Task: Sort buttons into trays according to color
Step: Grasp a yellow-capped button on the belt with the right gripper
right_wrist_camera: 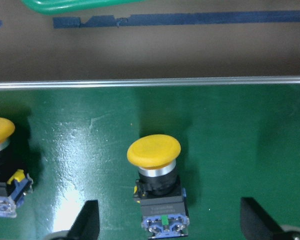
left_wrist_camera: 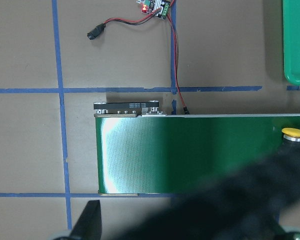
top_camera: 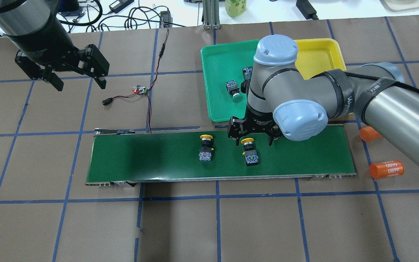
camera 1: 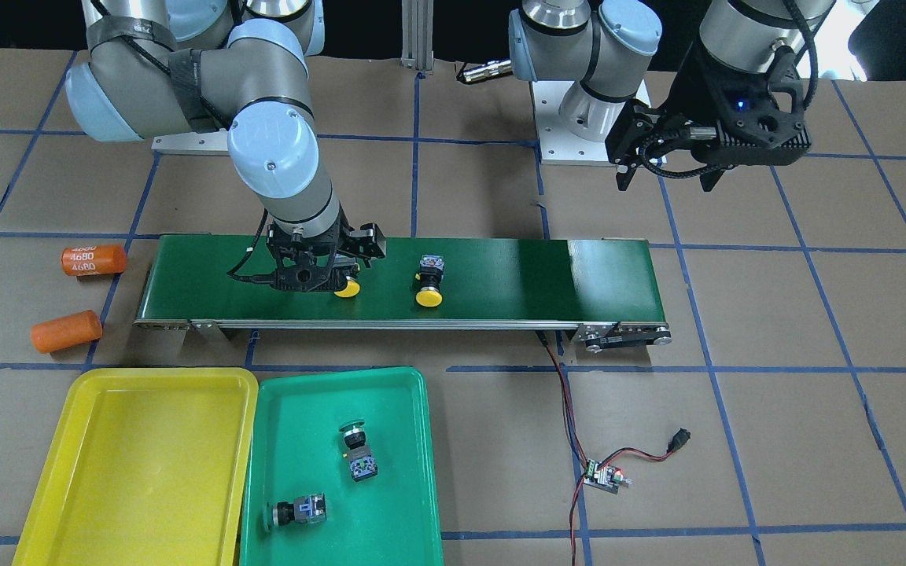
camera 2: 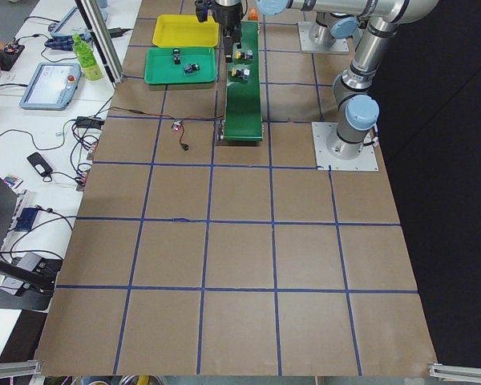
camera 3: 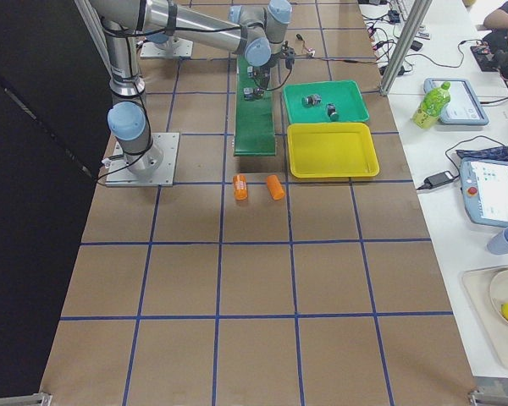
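Long dark-green conveyor belt (camera 1: pixel 516 275) lies across the table. Bright yellow plastic tray (camera 1: pixel 138 464) and green plastic tray (camera 1: pixel 398 456) sit side by side near it (operators' side).

Right gripper (top_camera: pixel 253 141): fingers apart, straddling one yellow-capped push-button (right_wrist_camera: pixel 154 150) on the belt, clear of it. Second yellow-capped button (top_camera: pixel 206 137) is near it on the belt.

Left gripper (top_camera: pixel 79 83): fingers spread, well apart from the belt.

Two orange cylinders (camera 1: pixel 93 259) lie off the belt's end.

Two green-capped buttons (camera 1: pixel 359 452) lie in the green tray. In the overhead view the right arm partly hides one.

Two yellow-capped push-buttons (camera 1: pixel 429 281) lie apart on the long dark-green conveyor belt (camera 1: pixel 516 275). Two green-capped push-buttons (camera 1: pixel 359 452) lie in the green plastic tray (camera 1: pixel 390 401), just beside the yellow plastic tray (camera 1: pixel 146 456), both on the counter (camera 1: pixel 775 440).
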You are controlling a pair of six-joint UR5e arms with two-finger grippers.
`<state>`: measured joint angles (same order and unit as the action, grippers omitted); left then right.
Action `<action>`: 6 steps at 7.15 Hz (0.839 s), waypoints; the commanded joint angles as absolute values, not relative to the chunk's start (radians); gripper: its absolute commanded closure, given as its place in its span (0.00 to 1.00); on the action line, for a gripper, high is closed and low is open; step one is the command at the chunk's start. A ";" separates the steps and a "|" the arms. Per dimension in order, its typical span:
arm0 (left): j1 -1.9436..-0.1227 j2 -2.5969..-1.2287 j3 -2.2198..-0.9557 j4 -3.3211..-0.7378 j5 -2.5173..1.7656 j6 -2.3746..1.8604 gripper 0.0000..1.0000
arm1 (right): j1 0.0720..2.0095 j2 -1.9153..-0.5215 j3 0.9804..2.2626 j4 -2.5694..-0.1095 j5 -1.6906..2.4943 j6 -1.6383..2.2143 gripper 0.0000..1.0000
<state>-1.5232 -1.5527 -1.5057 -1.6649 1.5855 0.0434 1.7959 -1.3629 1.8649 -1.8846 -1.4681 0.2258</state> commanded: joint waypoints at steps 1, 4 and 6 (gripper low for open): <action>-1.523 -1.552 -1.506 -1.664 1.586 0.043 0.00 | 1.784 -1.362 1.911 -1.900 -1.468 0.229 0.04; -1.523 -1.549 -1.508 -1.664 1.586 0.037 0.00 | 1.784 -1.319 1.921 -1.945 -1.468 0.230 0.78; -1.523 -1.549 -1.508 -1.664 1.586 0.037 0.00 | 1.779 -1.327 1.911 -1.982 -1.485 0.230 1.00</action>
<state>-1.5232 -1.5494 -1.5078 -1.6644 1.5863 0.0373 1.7816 -1.3260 1.9153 -1.9660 -1.4773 0.2301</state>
